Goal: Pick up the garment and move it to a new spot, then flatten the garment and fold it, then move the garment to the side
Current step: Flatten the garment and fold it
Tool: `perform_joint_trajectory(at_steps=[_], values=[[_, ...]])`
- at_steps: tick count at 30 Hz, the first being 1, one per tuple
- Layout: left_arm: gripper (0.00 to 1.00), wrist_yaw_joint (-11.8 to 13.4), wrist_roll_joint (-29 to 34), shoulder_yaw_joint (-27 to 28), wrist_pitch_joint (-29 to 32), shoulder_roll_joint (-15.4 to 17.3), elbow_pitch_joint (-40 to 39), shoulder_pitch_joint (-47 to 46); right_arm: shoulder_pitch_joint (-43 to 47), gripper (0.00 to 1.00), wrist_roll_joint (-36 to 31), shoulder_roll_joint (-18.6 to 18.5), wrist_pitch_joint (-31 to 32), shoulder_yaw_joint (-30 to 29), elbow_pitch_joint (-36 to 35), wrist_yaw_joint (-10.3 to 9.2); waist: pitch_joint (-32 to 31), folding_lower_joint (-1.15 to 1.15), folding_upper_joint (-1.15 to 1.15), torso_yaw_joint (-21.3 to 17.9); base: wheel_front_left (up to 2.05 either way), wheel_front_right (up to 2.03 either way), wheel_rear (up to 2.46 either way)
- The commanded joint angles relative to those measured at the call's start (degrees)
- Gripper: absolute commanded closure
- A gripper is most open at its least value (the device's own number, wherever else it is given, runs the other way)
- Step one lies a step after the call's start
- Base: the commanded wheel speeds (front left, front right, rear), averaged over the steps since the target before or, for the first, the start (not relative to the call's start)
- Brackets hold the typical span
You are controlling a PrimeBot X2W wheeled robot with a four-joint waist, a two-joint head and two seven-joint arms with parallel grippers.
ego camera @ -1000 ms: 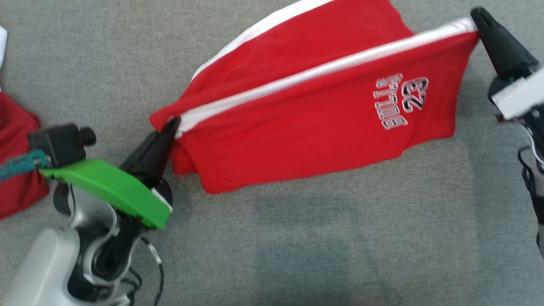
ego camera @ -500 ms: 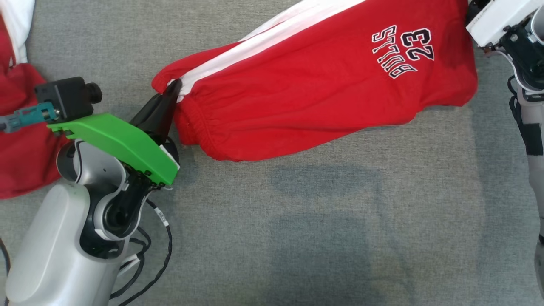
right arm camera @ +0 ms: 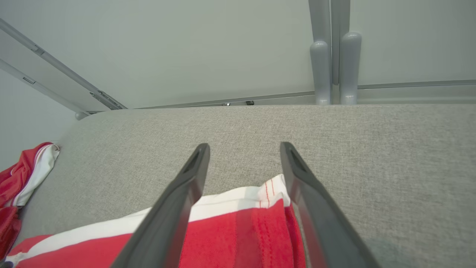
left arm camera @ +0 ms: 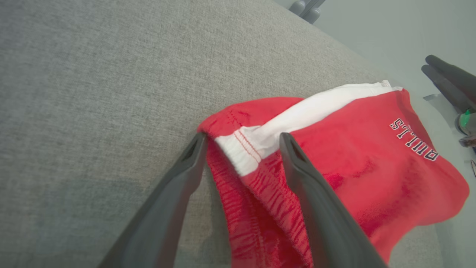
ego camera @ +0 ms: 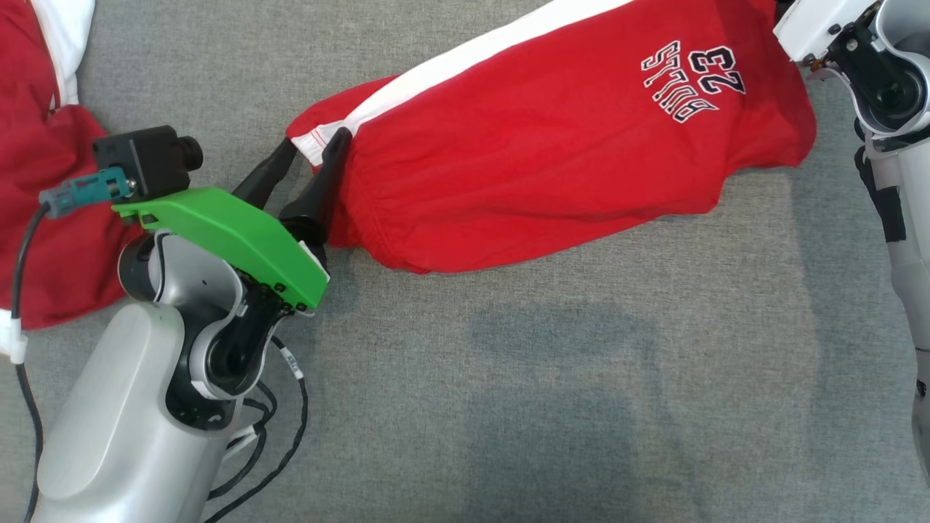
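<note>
While left end effector point(ego camera: 316, 139) straddles garment point(ego camera: 552, 145) waistband edge | grey surface point(ego camera: 581, 399) alongside

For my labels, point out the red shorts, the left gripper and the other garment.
red shorts point(ego camera: 552, 167), head view, front panel.
left gripper point(ego camera: 315, 139), head view, between open fingertips.
other garment point(ego camera: 43, 167), head view, middle.

head looks straight down; both wrists near garment point(ego camera: 552, 145).

Shorts point(ego camera: 552, 145) cut off by the head view's top edge, their waistband partly hidden behind the left fingers point(left arm camera: 316, 208), second red garment point(ego camera: 36, 189) cut off at the left edge
</note>
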Motion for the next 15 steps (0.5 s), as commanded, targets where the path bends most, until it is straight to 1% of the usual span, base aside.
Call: perform_joint_trajectory(at_steps=[1, 3, 6, 7, 9, 10, 12, 15], values=[[0.00, 0.02, 0.87, -0.17, -0.74, 0.76, -0.38, -0.11, -0.17, 0.00, -0.02, -0.66, -0.24, 0.63, -0.16, 0.00, -0.86, 0.00, 0.45, -0.53, 0.00, 0.00, 0.00], [0.00, 0.23, 3.14, -0.51, -1.93, 1.88, -1.27, 1.00, 0.76, 0.00, 0.72, -1.23, -0.31, 1.35, -0.99, 0.00, -1.80, 0.00, 0.45, -1.01, 0.00, 0.00, 0.00], [0.00, 0.96, 7.54, -0.63, -5.59, 3.91, -4.06, 2.85, 2.24, 0.00, 1.19, -2.75, 0.87, 1.51, -2.32, 0.00, -2.91, 0.00, 0.45, -1.81, 0.00, 0.00, 0.00], [0.00, 1.28, 9.30, -0.69, -7.18, 4.73, -5.02, 3.41, 3.08, 0.00, 1.00, -3.40, 1.98, 1.84, -2.51, 0.00, -3.27, 0.00, 0.45, -1.95, 0.00, 0.00, 0.00], [0.00, 1.95, 11.11, -0.64, -9.99, 4.79, -6.76, 5.39, 4.63, 0.00, 1.05, -4.57, 4.86, 2.46, -3.16, 0.00, -3.85, 0.00, 0.45, -1.93, 0.00, 0.00, 0.00], [0.00, 2.38, 13.38, -0.76, -12.39, 5.54, -7.97, 6.62, 6.09, 0.00, 1.23, -5.68, 8.01, 2.58, -3.71, 0.00, -4.15, 0.00, 0.45, -1.63, 0.00, 0.00, 0.00], [0.00, 3.01, 14.47, -0.83, -14.60, 5.06, -8.68, 7.86, 7.60, 0.00, 1.64, -6.16, 10.87, 1.74, -4.02, 0.00, -4.16, 0.00, 0.45, -1.01, 0.00, 0.00, 0.00], [0.00, 2.93, 16.52, -1.44, -17.94, 4.33, -8.77, 8.72, 9.27, 0.00, 1.00, -6.08, 14.85, 0.83, -4.68, 0.00, -3.97, 0.00, 0.45, 0.21, 0.00, 0.00, 0.00]])
